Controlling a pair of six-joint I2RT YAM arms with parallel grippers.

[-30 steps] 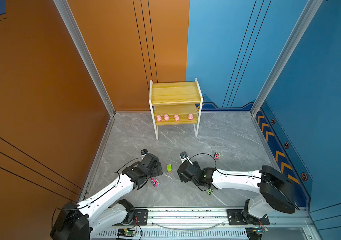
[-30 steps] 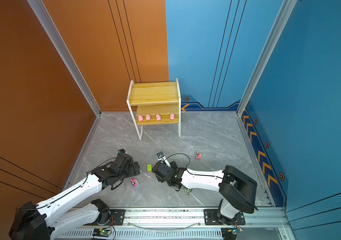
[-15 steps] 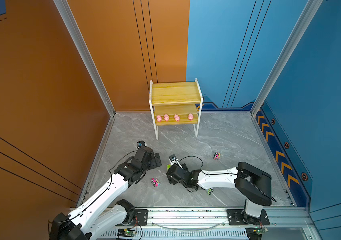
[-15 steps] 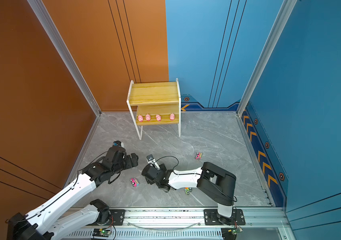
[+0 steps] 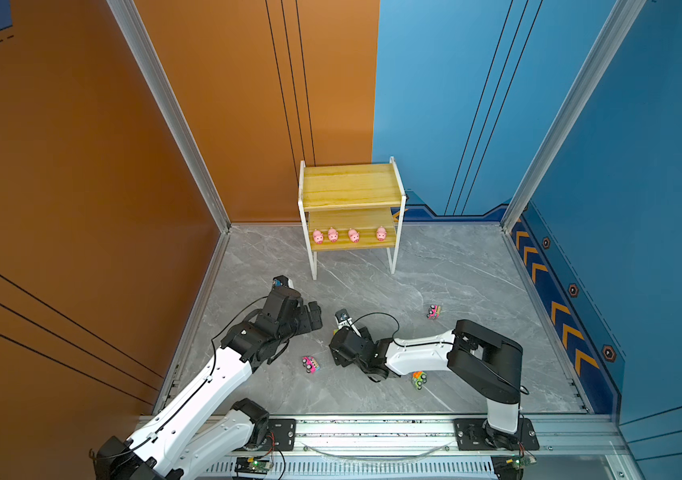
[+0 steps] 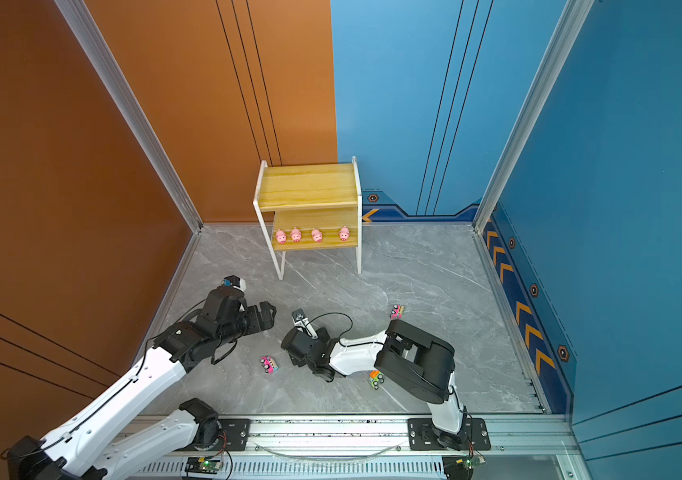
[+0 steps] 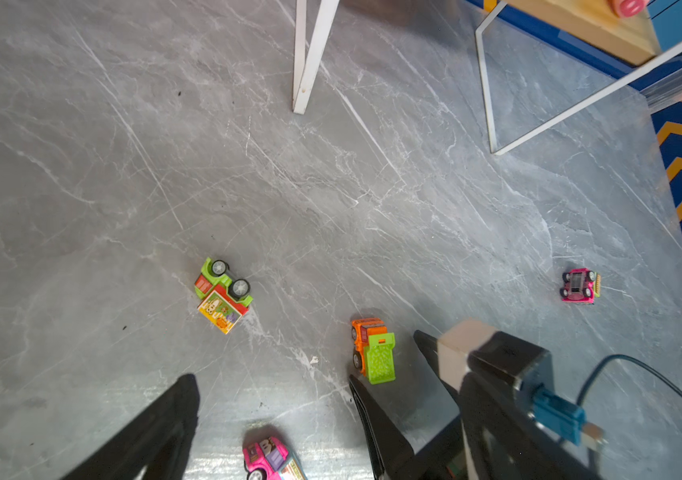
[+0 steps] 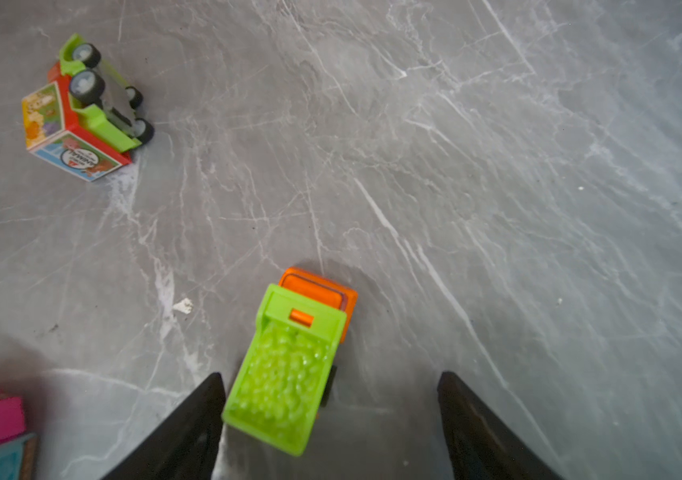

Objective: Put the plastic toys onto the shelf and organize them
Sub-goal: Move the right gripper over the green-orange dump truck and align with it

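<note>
Dump truck point(image 8: 285, 365) lies between right gripper point(image 8: 329, 376) jaws; beside one.

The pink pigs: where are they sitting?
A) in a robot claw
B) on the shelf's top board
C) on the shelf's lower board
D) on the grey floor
C: all four pink pigs stand in a row on the lower board of the shelf, as both top views show.
</note>
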